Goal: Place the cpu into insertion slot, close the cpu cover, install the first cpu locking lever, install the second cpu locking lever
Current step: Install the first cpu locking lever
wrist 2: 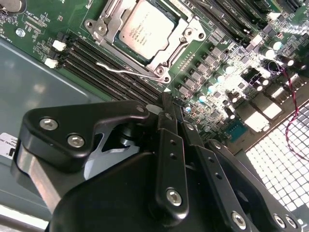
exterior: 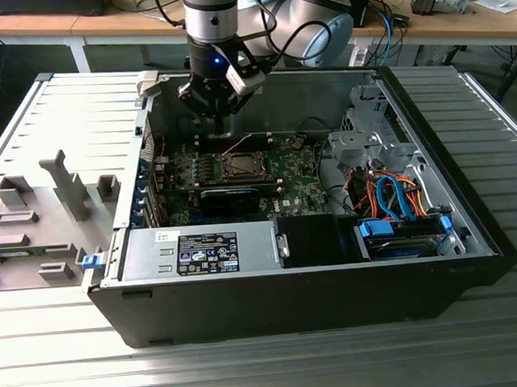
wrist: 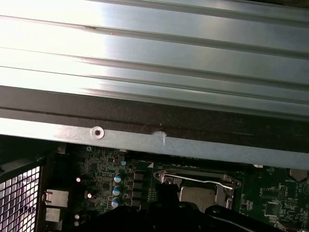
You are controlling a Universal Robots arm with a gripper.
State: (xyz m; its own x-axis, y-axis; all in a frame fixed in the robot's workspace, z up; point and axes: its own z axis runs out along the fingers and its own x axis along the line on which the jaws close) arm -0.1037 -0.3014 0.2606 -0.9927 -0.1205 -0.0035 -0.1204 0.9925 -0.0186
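Inside the open computer case (exterior: 471, 224), we see the cpu (wrist 2: 145, 30) seated in the insertion slot (exterior: 238, 167) on the green motherboard (exterior: 288, 178).

The cpu cover (wrist 2: 179, 40) seems closed around the chip, with one wire locking lever (wrist 2: 126, 71) beside it. Our gripper (wrist 2: 166, 108) hangs above the board near the socket, fingers pressed together, holding nothing.

Silver-grey cpu (wrist 2: 146, 30); green motherboard (wrist 2: 227, 92); black gripper (wrist 2: 170, 108); silver cpu cover (wrist 2: 166, 55)
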